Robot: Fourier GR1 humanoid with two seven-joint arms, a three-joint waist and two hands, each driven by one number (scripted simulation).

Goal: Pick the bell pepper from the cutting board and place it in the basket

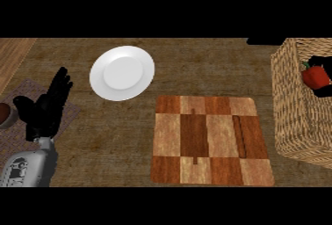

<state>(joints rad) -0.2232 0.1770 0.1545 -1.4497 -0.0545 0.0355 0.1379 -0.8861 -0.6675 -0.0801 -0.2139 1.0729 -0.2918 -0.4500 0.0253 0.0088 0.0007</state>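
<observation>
1. Clearly, the right hand (319, 61) matters most here. Its black fingers show above and below the bell pepper (315, 78), curled round it. The rest of the hand is cut off at the view's right side.
2. The bell pepper is off the cutting board (211, 140) and inside the opening of the basket (295, 110), which stands at the counter's right edge. I cannot tell whether it rests on the basket's bottom or hangs above it.
3. If it hangs, letting go may let it fall and roll against the wicker wall. It would probably stay inside, since it sits well within the rim.
4. The likelier trouble is the way out. Fingers that open only partly could drag the pepper up with them, or catch the weave and tip or shift the basket towards the counter's edge.
5. The bare board at the counter's middle and the plate (122, 73) towards the far edge lie well apart from all this.
6. The left hand (45, 112) rests near the left edge with fingers straight and up, so it adds no risk.
</observation>
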